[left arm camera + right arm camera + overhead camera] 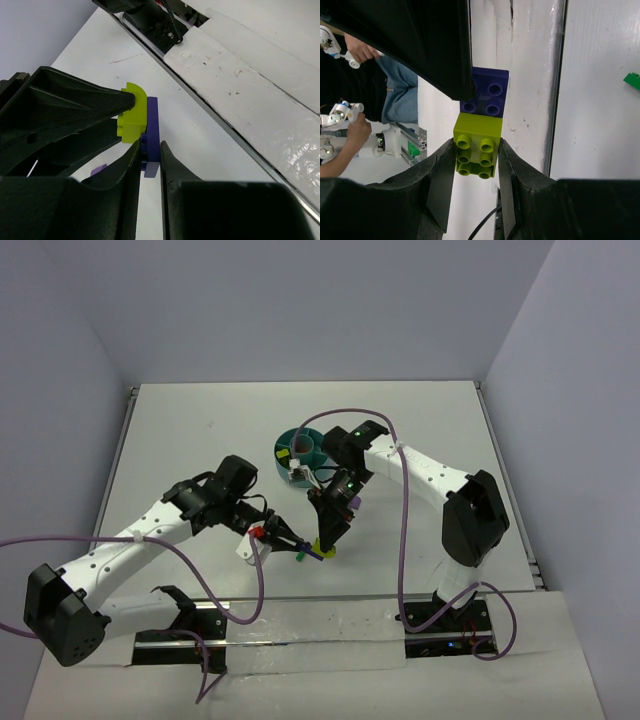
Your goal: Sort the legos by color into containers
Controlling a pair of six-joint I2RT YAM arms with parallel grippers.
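Matte white tabletop point(200, 440); studded lime brick point(476, 150) abuts blocky purple brick point(487, 95).

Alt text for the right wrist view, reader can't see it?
The right pincer clamps a lime-green brick between its black fingers, studs toward the camera. A purple brick is joined to its far end, partly hidden by a finger of the left pincer. A green piece lies on the white table at the right edge.
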